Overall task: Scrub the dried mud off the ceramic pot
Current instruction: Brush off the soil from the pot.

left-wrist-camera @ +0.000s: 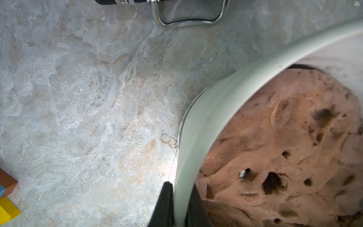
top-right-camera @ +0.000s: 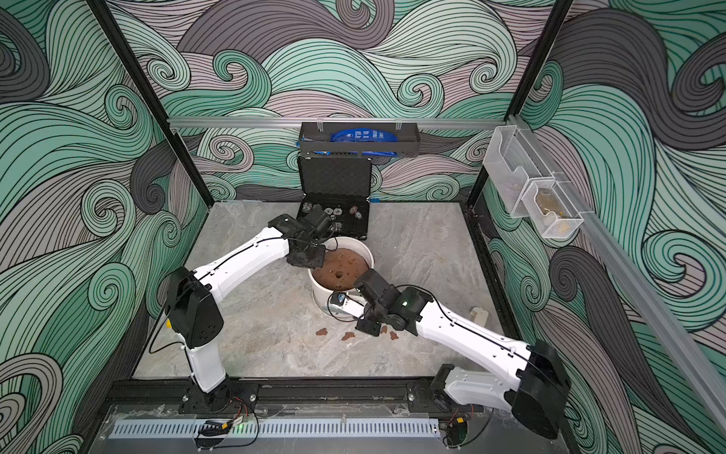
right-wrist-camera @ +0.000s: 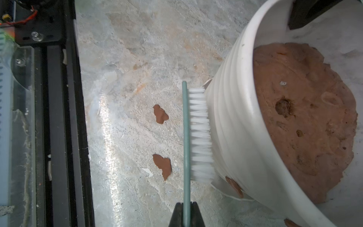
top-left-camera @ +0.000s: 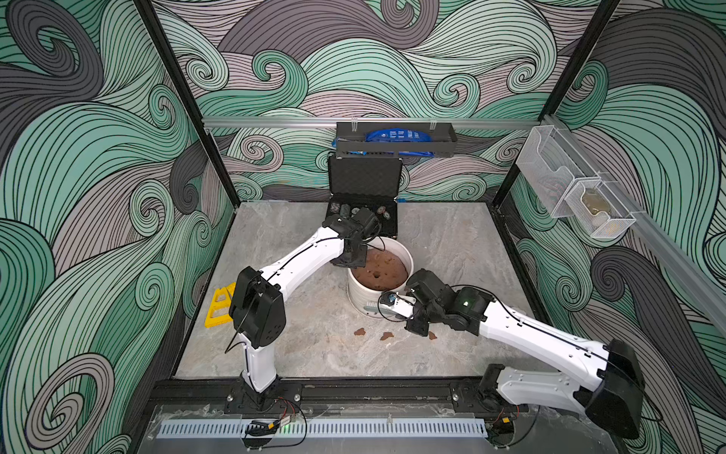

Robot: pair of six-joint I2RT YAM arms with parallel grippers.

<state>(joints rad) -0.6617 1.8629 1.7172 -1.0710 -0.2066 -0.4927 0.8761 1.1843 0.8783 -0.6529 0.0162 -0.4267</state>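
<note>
While right gripper [right-wrist-camera: 186,205] pinches green brush [right-wrist-camera: 186,137] handle tight, white bristles press ribbed wall of ceramic pot [right-wrist-camera: 235,121]. Pot's white, smooth rim, brown soil mound [right-wrist-camera: 304,118] inside, sits mid table [top-left-camera: 451,243] before black case [top-left-camera: 363,181]. Rim clamped by left gripper [left-wrist-camera: 180,194]. Reddish dried mud [right-wrist-camera: 233,184] low on wall, more flakes on table. Blue bag [top-left-camera: 396,136] print too blurry to read.

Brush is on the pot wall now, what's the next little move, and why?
Probably slide the brush along the pot wall toward the mud patch stuck just past the bristles, near the base. The right gripper has its jaws shut on the handle; the left gripper clamps the rim, so the pot looks steadied.
</note>
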